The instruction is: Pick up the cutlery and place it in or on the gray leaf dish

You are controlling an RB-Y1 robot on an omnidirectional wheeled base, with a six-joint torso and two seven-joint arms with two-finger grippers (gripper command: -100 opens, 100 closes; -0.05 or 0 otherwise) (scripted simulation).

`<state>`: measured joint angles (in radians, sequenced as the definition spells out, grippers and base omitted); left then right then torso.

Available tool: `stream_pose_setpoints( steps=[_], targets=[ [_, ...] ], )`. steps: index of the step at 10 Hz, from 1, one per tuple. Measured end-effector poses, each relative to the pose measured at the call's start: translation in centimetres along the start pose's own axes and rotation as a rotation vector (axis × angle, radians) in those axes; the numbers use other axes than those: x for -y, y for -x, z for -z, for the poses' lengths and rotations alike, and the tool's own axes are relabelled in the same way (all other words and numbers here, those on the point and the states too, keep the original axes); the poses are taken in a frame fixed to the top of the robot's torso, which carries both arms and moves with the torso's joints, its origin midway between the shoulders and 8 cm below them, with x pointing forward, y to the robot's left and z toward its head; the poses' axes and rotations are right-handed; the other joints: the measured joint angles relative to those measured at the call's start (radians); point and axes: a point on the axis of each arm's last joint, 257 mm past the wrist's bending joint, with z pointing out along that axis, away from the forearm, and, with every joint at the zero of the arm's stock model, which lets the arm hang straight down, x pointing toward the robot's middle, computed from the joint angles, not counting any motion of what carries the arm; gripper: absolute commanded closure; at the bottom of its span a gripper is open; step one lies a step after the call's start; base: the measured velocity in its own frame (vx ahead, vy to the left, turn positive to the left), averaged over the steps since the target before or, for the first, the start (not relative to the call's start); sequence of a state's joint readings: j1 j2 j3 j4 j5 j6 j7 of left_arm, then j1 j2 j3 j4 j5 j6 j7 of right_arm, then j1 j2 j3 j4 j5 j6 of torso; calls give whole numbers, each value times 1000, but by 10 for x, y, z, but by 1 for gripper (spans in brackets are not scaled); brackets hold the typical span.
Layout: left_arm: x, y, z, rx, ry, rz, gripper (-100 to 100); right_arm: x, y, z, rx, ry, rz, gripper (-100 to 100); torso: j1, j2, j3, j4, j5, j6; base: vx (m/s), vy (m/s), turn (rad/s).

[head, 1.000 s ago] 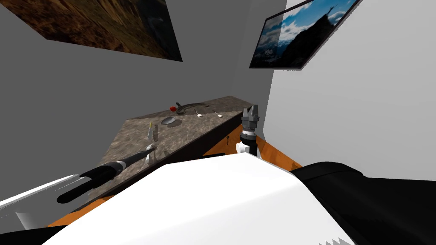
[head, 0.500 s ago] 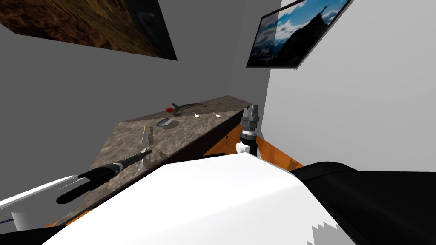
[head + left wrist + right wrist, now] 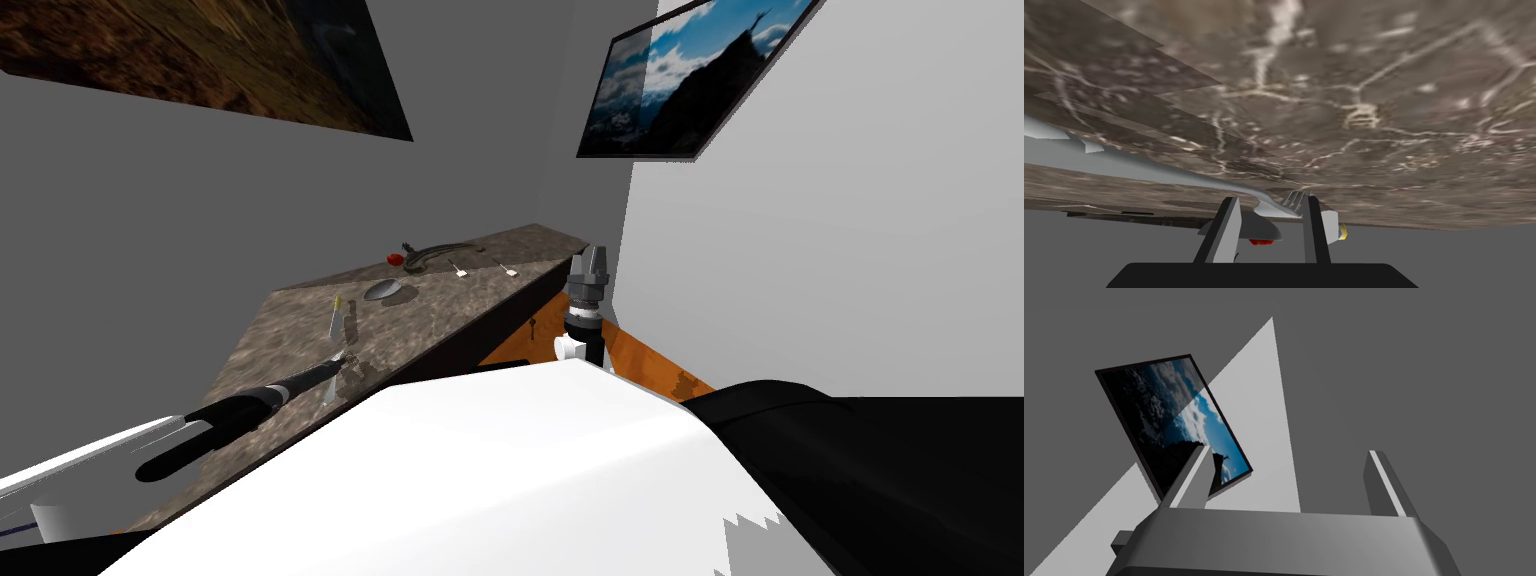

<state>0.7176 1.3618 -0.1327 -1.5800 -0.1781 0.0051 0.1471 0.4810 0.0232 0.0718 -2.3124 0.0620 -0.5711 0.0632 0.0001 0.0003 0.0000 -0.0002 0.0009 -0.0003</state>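
Observation:
A light grey fork lies on the brown marbled counter near its front edge. Its tines sit between the fingers of my left gripper. Those fingers have drawn in against the fork's head, tips down on the counter, while the handle runs out past one finger. The head view has the left gripper at the end of my outstretched forearm, over the fork. The grey leaf dish rests further back on the counter; from the wrist the dish sits just beyond the fingers. My right gripper points upward at the counter's right end, open.
A utensil with a yellow end lies between fork and dish. Further back are a red object, a dark curved fixture and two small utensils with flat white ends. Grey walls close the corner; orange floor shows at the right.
My left gripper's fingers have closed in from wide open onto the fork's head. The head view has shifted slightly; the right arm stays put.

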Motion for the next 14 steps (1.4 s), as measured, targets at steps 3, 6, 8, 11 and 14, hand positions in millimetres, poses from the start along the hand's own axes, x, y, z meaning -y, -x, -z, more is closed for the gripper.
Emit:
stream_pose_setpoints(
  steps=[3,6,8,11,14],
  targets=[
    [0,0,0,0,0,0,100,0,0,0,0,0,0,0,1,0,0,0,0,0,-4,-1,39],
    [3,5,2,-1,-5,-7,100,0,0,0,0,0,0,0,1,1,0,0,0,0,-34,-3,-75],
    [-10,22,2,20,24,23,100,0,0,0,0,0,0,0,0,6,4,2,-1,3,-142,9,-410],
    [-35,57,5,69,75,85,100,0,0,0,0,0,0,0,4,6,4,2,-1,2,-102,55,-246],
    [-57,90,10,114,121,144,100,0,0,0,0,0,0,0,4,4,3,2,-1,4,-88,57,-294]
  ],
)
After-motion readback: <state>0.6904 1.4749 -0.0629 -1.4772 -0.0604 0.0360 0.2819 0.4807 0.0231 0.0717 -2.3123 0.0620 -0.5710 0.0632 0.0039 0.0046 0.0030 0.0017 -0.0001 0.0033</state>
